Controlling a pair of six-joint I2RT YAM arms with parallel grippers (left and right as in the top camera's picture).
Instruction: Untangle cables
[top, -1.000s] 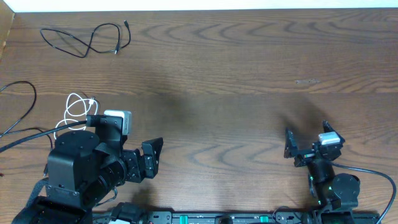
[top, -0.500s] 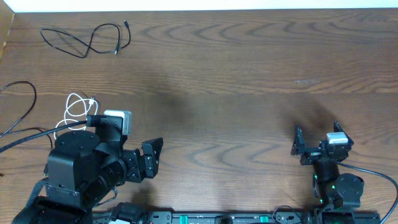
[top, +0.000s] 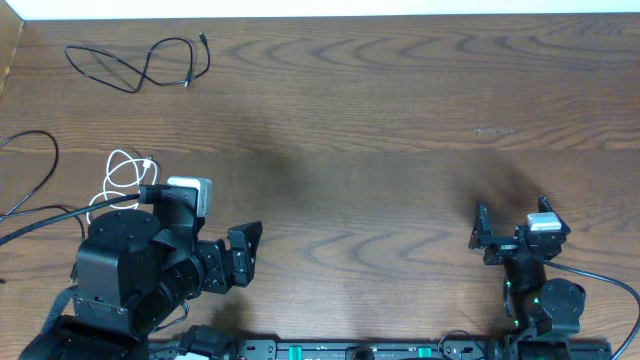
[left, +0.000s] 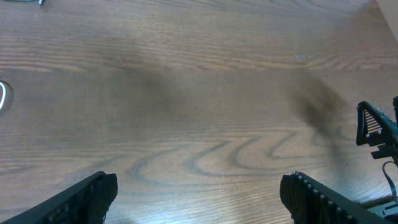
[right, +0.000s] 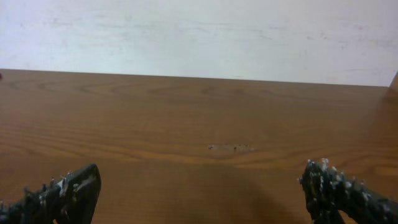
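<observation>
Overhead view: all three cables lie at the left end of the desk (top: 380, 120), separated and out of contact with one another. One black cable (top: 140, 62) sits in the far left corner in loose open curves, both small plugs visible. The second black cable (top: 40, 165) arcs in from the left edge and is partly out of frame. The white cable (top: 120, 175) lies in small loops just beside the left arm (top: 125, 265), part of it hidden under that arm.

Left wrist view: only a sliver of the white cable's loop (left: 3, 96) shows at the left margin and a bit of a black cable at the top left corner; the rest is bare wood grain. This view also catches the right tool (left: 376, 127) at its right edge.

Right wrist view: no cable is visible, only desk, a small pale scuff (right: 231, 148) and a light wall (right: 199, 31) behind.

Left tool (left: 199, 205): fingers well apart, nothing between them, high over the desk. Right tool (right: 202, 199): fingers spread wide, nothing between them, well apart from every cable.
</observation>
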